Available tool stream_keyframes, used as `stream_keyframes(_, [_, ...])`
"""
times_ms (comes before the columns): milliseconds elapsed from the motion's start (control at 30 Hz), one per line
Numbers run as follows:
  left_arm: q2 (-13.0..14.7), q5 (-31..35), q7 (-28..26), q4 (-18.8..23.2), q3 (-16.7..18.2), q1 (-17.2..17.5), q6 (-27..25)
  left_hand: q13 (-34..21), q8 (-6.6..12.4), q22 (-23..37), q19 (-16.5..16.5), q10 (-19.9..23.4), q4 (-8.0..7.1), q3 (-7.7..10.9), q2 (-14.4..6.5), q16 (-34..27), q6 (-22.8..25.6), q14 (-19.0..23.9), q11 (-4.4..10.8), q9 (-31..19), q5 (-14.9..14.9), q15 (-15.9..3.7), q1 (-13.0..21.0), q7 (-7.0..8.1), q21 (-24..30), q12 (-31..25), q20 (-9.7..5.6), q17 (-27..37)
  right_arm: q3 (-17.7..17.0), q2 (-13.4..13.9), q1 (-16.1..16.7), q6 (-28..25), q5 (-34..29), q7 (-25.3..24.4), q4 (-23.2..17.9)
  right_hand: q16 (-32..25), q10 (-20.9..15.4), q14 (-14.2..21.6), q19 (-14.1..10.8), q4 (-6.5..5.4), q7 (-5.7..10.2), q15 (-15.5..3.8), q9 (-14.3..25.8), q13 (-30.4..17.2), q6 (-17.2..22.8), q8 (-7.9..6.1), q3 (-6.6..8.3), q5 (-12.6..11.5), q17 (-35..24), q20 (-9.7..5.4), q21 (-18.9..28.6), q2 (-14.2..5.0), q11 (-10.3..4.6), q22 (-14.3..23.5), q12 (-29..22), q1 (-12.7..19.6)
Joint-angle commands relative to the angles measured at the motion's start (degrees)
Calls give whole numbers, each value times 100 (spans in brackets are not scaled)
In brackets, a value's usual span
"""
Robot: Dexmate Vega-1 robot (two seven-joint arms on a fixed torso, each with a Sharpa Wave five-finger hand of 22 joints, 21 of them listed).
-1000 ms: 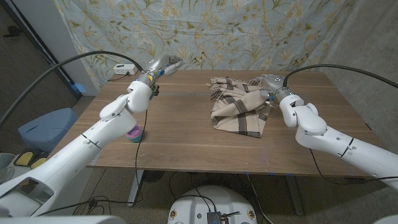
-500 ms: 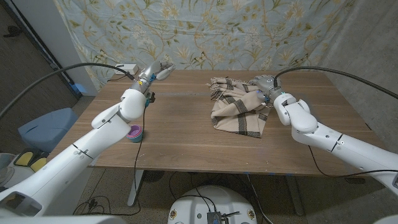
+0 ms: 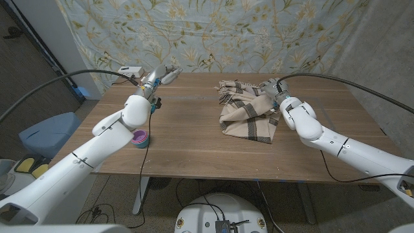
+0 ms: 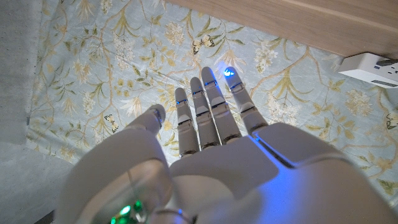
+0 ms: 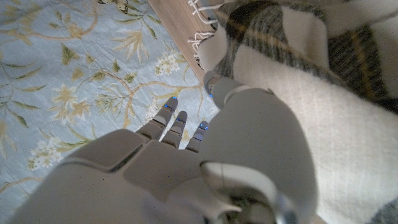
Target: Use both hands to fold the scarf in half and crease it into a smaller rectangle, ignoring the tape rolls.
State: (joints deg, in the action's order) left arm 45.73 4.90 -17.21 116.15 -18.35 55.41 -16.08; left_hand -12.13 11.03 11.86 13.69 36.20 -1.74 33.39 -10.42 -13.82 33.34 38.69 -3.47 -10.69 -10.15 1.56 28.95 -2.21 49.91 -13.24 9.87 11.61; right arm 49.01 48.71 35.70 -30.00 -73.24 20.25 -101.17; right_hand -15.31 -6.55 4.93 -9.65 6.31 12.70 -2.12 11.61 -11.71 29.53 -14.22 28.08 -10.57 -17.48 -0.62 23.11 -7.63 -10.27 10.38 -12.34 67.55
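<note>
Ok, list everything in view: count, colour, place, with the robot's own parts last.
scarf: one, beige with dark stripes, crumpled on the table's far right part.
tape rolls: two, purple and teal, near the table's left front edge.
white box: one, at the table's far left corner, with a cable.
table: one, brown wood.
floral cloth: one, pale blue-green, hung behind the table.
blue bin: one, on the floor left of the table.
left hand: one, grey-white, fingers straight, holding nothing, over the far left edge.
right hand: one, grey-white, at the scarf's far right edge; grip unclear.
</note>
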Motion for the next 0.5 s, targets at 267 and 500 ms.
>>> stream_keyframes(267, [80,-281,-157,-62,-33,15,251,-18,23,25,-11,-19,-50,18,24,-20,13,13,-60,-17,12,54,-111,-61,28,19,36,16,-216,-167,64,345,-417,601,67,45,88,-149,-194,4,0,-371,-31,-10,155,208,-800,-231,115,44,-71,235,56,-9,30,-477])
stream_keyframes(500, [108,-333,-167,-47,-35,46,249,-24,1,24,-36,-62,-66,31,33,0,-40,-23,-61,-17,10,59,-144,-65,31,37,45,15,-406,-162,342,216,-299,-252,35,-206,-1202,288,-470,-44,-267,-755,63,-6,2961,-632,-1447,-414,207,-225,-198,29,-164,3,-221,-732])
